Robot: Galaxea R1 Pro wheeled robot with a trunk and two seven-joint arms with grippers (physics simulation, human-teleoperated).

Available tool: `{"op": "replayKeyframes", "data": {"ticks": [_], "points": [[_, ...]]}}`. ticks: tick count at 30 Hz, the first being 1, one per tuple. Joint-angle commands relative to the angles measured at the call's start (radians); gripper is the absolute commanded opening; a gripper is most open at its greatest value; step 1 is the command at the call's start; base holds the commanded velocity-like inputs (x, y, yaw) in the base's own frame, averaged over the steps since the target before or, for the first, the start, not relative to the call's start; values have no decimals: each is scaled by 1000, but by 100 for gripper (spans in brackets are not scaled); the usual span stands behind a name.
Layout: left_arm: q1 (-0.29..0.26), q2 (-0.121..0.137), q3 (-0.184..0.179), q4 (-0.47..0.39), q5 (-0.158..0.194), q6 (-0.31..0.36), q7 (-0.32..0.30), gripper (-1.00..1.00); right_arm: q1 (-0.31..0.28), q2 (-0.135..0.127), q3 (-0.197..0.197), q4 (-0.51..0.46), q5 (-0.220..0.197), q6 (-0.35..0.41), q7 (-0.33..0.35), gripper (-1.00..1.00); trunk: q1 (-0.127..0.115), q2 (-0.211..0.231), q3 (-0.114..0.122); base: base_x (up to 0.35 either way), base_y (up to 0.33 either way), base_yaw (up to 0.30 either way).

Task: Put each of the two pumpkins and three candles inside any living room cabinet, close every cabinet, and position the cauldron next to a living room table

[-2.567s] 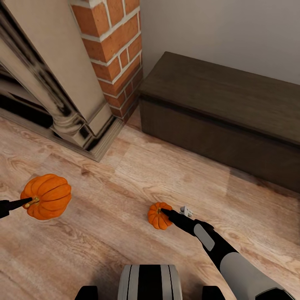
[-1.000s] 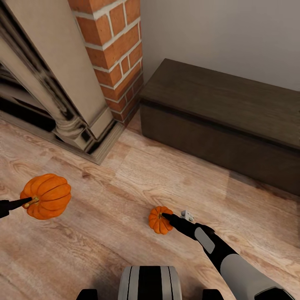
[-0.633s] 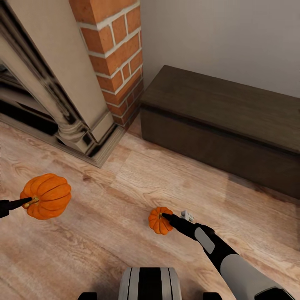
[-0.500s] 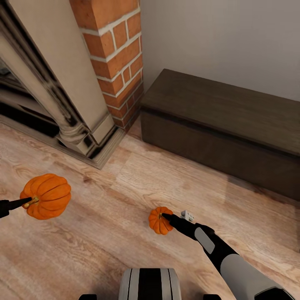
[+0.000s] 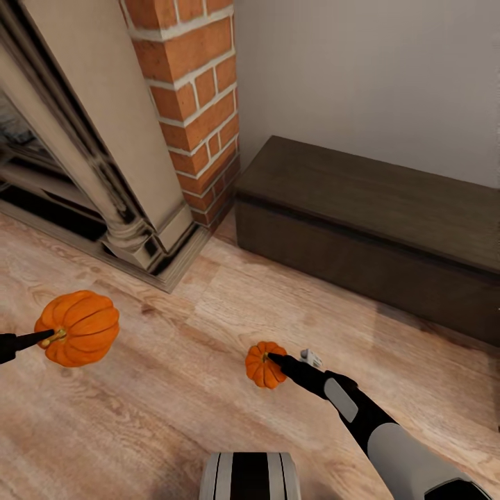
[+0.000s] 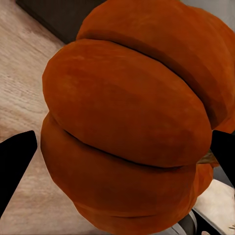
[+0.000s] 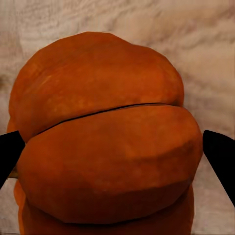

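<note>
Two orange ribbed pumpkins hang above the wooden floor. My left gripper (image 5: 42, 338) is shut on the larger-looking pumpkin (image 5: 78, 328) at the left edge, gripping near its stem. In the left wrist view that pumpkin (image 6: 127, 112) sits between the black fingertips (image 6: 14, 166). My right gripper (image 5: 274, 359) is shut on the other pumpkin (image 5: 261, 366) in the lower middle. The right wrist view has this pumpkin (image 7: 103, 137) between its fingertips (image 7: 223, 156). The dark-brown cabinet (image 5: 368, 222) stands shut against the wall ahead and to the right. Candles, cauldron and table are out of view.
A stone-coloured fireplace (image 5: 76, 153) with a red brick column (image 5: 198, 104) stands at the left, its base reaching onto the floor. A narrow gap separates the bricks from the cabinet's end. Bare wooden floor (image 5: 208, 305) lies between me and the cabinet.
The whole picture has shifted: cabinet and fireplace sit lower in the view and more wall shows, so the camera moved. Both grippers keep their pumpkins in the same places.
</note>
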Motion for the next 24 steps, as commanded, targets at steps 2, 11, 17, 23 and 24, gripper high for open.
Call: {"op": "replayKeyframes", "data": {"ticks": [2,11,17,23,24], "points": [[0,1,-3,-1,-4,11,-4,-100,0,-1,5,-4,-4,4,31,-100,-1,0,7,0,0,0],[0,3,-16,-5,-12,11,2,-100,0,-3,10,-10,1,60,282,-100,-5,2,42,0,0,0],[0,6,-16,-2,-15,11,6,-100,0,-3,9,-11,1,57,359,-100,-8,4,65,0,0,0],[-1,9,-22,-3,-22,11,7,-100,0,-3,2,-10,-1,58,376,-100,-10,5,88,0,0,0],[-1,9,-26,-5,-26,11,7,-100,0,-3,2,-10,-4,55,378,-100,-11,5,92,0,0,0]]}}
